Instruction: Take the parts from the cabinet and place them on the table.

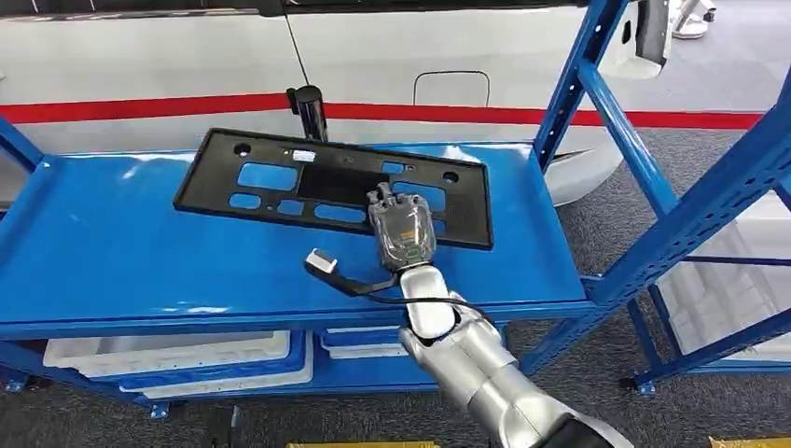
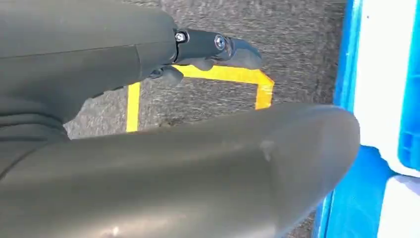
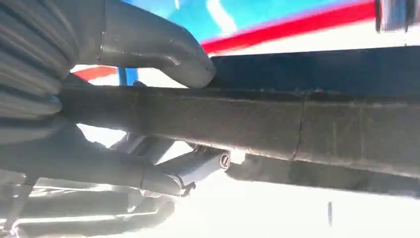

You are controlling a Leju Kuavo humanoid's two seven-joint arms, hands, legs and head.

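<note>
Held above the blue shelf (image 1: 112, 243) of the cabinet is a flat black panel (image 1: 280, 177) with cut-outs; the right hand (image 1: 401, 229) grips its near edge, fingers (image 3: 163, 47) above and thumb (image 3: 148, 173) below; the left hand (image 2: 198, 163) hangs over grey carpet with yellow tape (image 2: 223, 74), its fingers apart and holding nothing; white bins (image 1: 168, 355) sit below.
</note>
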